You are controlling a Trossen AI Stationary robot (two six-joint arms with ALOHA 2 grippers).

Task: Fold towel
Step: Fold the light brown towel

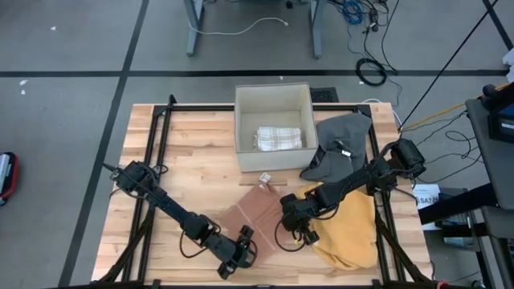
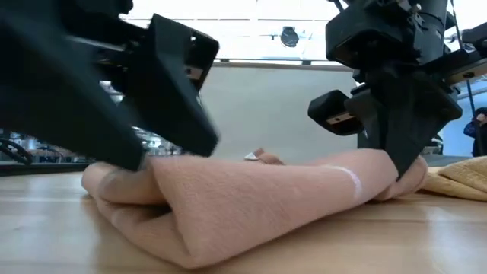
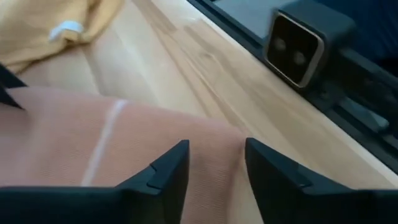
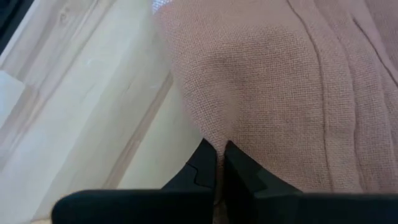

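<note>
A pink-brown towel (image 1: 255,210) lies folded over in a thick bundle (image 2: 251,205) on the wooden table, near its front edge. My left gripper (image 1: 241,250) is at the towel's near side, its fingers apart with no cloth held between them. My right gripper (image 1: 287,215) is shut on the towel's right end. In the low view the left gripper is the large dark shape at the left and the right gripper (image 2: 402,171) stands at the right. My left gripper slants down towards the towel's near side (image 3: 214,186), its open fingers just above the cloth. They do not grip it. My right gripper pinches a folded edge at the towel's right end (image 4: 217,134) between its two fingers, coming steeply from above. That end (image 2: 380,164) is drawn up a little to the fingers, and the rest of the towel lies on the table.
A yellow towel (image 1: 349,229) lies crumpled just right of the pink one, under the right arm. A grey towel (image 1: 341,144) lies behind it. An open box (image 1: 273,100) at the far middle holds a folded checked towel (image 1: 277,138). A black frame (image 1: 157,144) borders the table.
</note>
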